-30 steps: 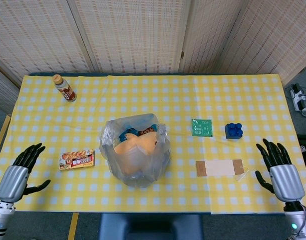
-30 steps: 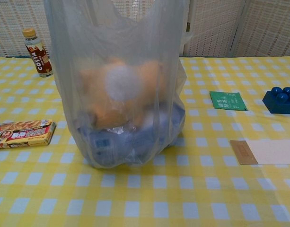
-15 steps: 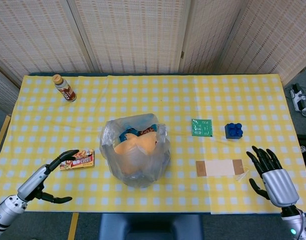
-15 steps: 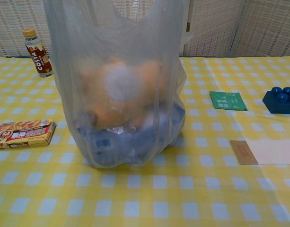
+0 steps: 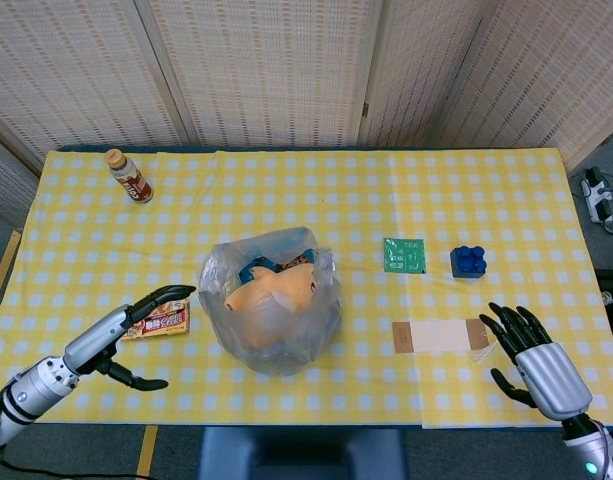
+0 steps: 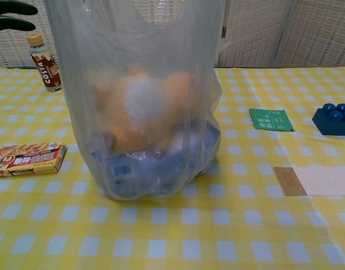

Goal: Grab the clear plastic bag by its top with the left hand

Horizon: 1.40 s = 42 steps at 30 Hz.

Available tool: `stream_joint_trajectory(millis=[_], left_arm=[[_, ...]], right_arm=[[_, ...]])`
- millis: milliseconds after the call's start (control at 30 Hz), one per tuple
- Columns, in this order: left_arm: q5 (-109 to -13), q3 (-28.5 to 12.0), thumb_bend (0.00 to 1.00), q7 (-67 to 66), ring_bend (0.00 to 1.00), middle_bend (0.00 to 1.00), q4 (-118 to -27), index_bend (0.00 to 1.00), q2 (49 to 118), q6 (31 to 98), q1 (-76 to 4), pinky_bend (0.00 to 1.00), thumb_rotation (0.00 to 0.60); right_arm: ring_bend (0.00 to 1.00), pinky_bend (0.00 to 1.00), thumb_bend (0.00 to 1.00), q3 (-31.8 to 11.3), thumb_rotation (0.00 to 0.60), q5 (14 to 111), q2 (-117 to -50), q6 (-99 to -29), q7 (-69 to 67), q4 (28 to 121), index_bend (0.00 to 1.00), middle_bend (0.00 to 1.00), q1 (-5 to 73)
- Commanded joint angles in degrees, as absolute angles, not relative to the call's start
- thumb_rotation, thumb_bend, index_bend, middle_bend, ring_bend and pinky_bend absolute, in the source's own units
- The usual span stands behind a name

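Observation:
The clear plastic bag (image 5: 271,300) stands upright in the middle of the yellow checked table, holding orange and blue items; in the chest view the bag (image 6: 139,101) fills the centre and its top runs out of frame. My left hand (image 5: 136,325) hovers open to the left of the bag, above the snack box, fingers spread and pointing toward the bag without touching it. Its fingertips (image 6: 12,14) show at the top left of the chest view. My right hand (image 5: 531,350) is open at the table's front right, holding nothing.
A flat snack box (image 5: 158,319) lies just left of the bag under my left hand. A brown drink bottle (image 5: 129,176) stands at the back left. Right of the bag are a green card (image 5: 405,255), a blue brick (image 5: 468,261) and a paper envelope (image 5: 438,336).
My left hand has risen from the table's front left edge and swung right toward the bag, now over the snack box. My right hand has drifted slightly left and down.

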<state>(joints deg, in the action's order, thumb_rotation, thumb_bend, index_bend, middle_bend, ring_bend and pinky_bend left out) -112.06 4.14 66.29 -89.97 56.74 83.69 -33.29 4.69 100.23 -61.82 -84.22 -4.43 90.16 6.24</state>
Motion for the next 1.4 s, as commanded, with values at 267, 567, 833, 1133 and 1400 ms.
stream_joint_trajectory(millis=[267, 567, 833, 1133, 1400], left_arm=[[-109.8, 2.6, 0.08, 66.2, 0.02, 0.09, -87.0, 0.14, 58.9, 84.4, -35.1, 0.08, 0.600], [-109.7, 0.8, 0.07, 57.6, 0.06, 0.16, -85.5, 0.17, 63.1, 82.3, -37.9, 0.09, 0.600], [-109.1, -0.2, 0.07, 56.6, 0.06, 0.16, -83.7, 0.17, 65.9, 81.7, -40.2, 0.09, 0.600], [-109.0, -0.2, 0.07, 52.7, 0.07, 0.17, -82.3, 0.19, 68.6, 80.4, -42.2, 0.10, 0.600], [-109.7, -0.5, 0.07, 49.1, 0.07, 0.17, -84.0, 0.19, 69.4, 78.8, -44.6, 0.11, 0.600]], right_arm=[[0.00, 0.00, 0.41, 4.1, 0.600, 97.9, -61.9, -82.9, -4.1, 90.0, 0.00, 0.00, 6.4], [0.00, 0.00, 0.41, 4.1, 0.600, 96.2, -61.3, -81.8, -4.2, 90.1, 0.00, 0.00, 6.3], [0.00, 0.00, 0.41, 3.8, 0.600, 94.3, -60.8, -81.3, -4.9, 89.9, 0.00, 0.00, 6.0], [0.00, 0.00, 0.41, 3.7, 0.600, 93.3, -60.4, -80.9, -5.3, 89.9, 0.00, 0.00, 5.6], [0.00, 0.00, 0.41, 3.8, 0.600, 93.3, -60.0, -80.7, -6.0, 90.0, 0.00, 0.00, 5.5]])
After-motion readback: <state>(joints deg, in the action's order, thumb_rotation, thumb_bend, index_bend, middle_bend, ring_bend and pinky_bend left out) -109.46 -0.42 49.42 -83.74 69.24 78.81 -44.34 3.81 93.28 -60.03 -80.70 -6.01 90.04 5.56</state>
